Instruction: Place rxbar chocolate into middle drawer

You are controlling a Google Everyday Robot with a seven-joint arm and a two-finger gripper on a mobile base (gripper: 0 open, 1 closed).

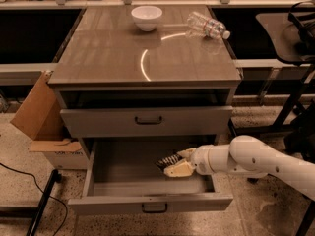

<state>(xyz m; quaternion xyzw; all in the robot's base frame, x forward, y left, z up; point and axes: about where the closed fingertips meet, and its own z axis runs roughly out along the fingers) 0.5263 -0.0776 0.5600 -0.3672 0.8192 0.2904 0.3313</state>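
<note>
- Your pale two-finger gripper [173, 164] is inside the wide grey metal middle drawer [108, 203], which is pulled open. It sits towards the right side, low over the drawer floor.
- The fingers look clamped on the small flat rxbar chocolate [166, 160], a dark wrapper with pale stripes. The bar sticks out leftward from the fingertips, above the drawer floor. Whether it touches the floor, you cannot tell from here.
- Expect the bar to be light, fairly stiff along its length, and slick in its foil wrapper. A grip across the flat faces near one end, as it appears now, suits it; squeezing hard would only crush the wrapper.
- It is not fragile, so a short drop onto the metal floor should do no harm. Release it well inside the drawer walls.
- The grey handled upper drawer [147, 120] is shut just above your arm, so watch your clearance when lifting out.
- The round white bowl [146, 17] and the clear plastic bottle [206, 26] lie on the cabinet top, well away from your work.
</note>
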